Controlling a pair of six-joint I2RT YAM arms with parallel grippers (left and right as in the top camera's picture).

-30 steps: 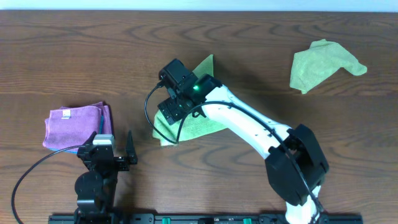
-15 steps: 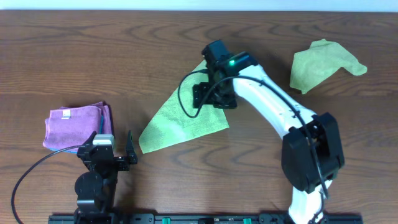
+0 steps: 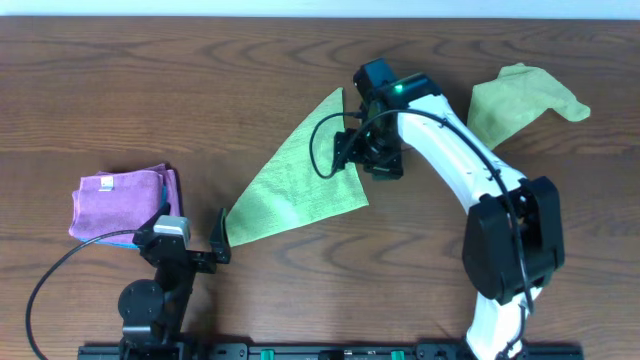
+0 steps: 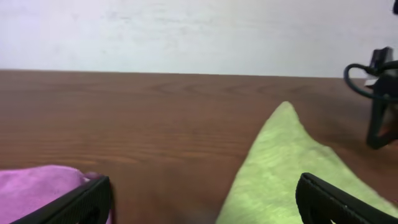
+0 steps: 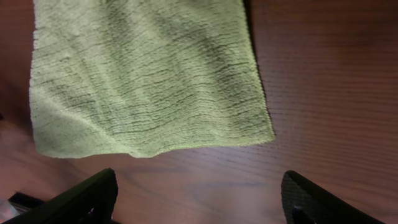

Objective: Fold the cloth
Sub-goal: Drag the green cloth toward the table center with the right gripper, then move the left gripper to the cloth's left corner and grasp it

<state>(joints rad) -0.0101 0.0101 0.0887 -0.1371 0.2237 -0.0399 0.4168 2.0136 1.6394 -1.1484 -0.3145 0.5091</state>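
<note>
A light green cloth (image 3: 300, 180) lies flat on the table as a long triangle, its tip at the back. It also shows in the right wrist view (image 5: 149, 74) and the left wrist view (image 4: 292, 168). My right gripper (image 3: 368, 158) hovers at the cloth's right edge, open and empty; in its own view (image 5: 199, 205) only bare wood lies between the fingers. My left gripper (image 3: 195, 240) is open and empty at the front, just left of the cloth's front left corner. In its own view (image 4: 202, 202) the right finger (image 4: 339, 202) stands over the green cloth.
A folded purple cloth (image 3: 125, 198) lies at the front left, beside my left gripper (image 4: 31, 193). A second, crumpled green cloth (image 3: 520, 105) lies at the back right. The right arm's link and cable (image 4: 380, 93) show at the right of the left wrist view.
My right arm has swung to the right, off the cloth's left part, leaving the cloth spread as a triangle. My left gripper has turned slightly toward the cloth.
</note>
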